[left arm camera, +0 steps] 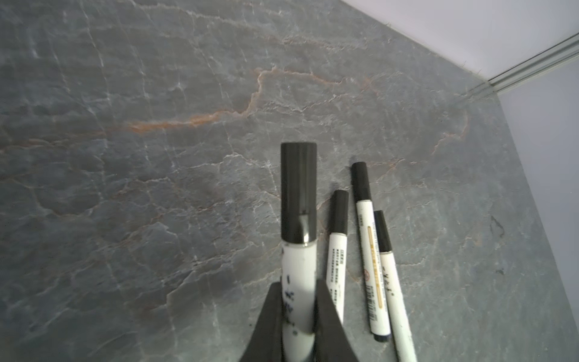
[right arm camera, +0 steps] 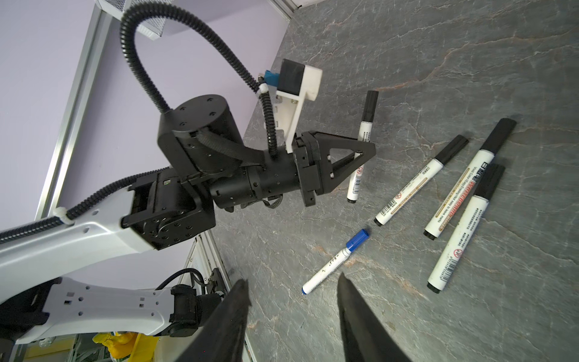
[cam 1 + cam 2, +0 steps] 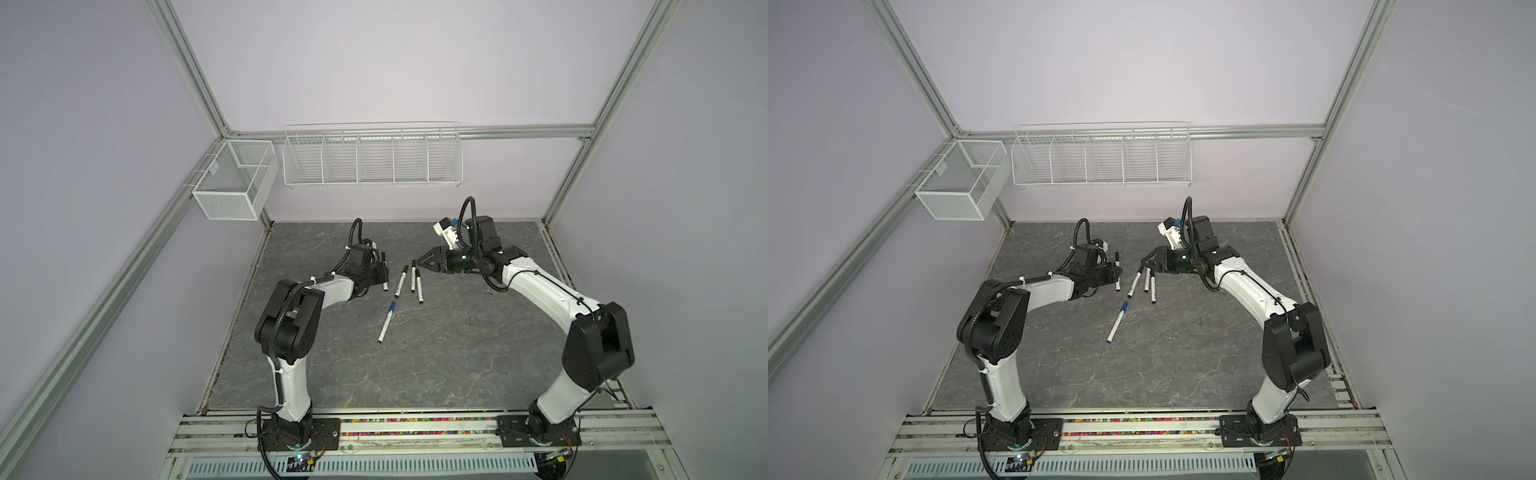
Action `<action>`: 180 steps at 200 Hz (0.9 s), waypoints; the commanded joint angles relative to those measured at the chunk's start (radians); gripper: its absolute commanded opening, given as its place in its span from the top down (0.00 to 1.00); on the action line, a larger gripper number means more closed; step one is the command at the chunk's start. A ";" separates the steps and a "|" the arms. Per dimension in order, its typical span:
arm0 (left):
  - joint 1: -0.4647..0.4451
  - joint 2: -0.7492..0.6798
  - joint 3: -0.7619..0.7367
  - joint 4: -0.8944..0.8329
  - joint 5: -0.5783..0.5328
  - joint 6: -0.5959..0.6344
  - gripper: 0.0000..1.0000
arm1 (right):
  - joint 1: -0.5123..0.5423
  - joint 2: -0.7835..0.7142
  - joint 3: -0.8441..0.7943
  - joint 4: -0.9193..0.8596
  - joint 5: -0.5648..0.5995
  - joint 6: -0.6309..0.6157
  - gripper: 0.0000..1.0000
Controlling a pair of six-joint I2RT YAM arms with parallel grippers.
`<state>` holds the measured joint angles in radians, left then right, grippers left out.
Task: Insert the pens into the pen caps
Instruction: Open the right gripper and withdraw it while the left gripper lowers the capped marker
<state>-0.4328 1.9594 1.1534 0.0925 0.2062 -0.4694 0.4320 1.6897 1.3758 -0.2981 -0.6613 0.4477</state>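
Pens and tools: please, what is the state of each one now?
left tool: shut on a pen.
held black pen: capped, gripped at its barrel.
right tool: open, empty.
three loose black pens: capped, lying on the table.
blue pen: capped, lying on the table, apart from the others.

On a grey counter (image 3: 457, 353), the left claw (image 3: 380, 272) holds a black-capped pen (image 3: 383, 259); three more pens (image 3: 413, 278) and a blue-capped pen (image 3: 387, 322) lie nearby.
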 commanded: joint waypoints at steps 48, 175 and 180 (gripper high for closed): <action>-0.015 0.027 0.065 -0.099 0.012 -0.004 0.49 | 0.003 -0.016 -0.030 -0.036 0.017 -0.041 0.51; -0.020 0.024 0.041 -0.119 0.058 0.028 0.44 | 0.045 0.445 0.363 -0.177 0.078 -0.039 0.60; -0.020 0.027 0.044 -0.117 0.062 0.028 0.44 | 0.049 0.469 0.387 -0.176 0.076 -0.033 0.63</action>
<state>-0.4461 1.9896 1.1900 -0.0288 0.2558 -0.4583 0.4580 2.0708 1.6634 -0.4286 -0.5758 0.4137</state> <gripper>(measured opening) 0.559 0.412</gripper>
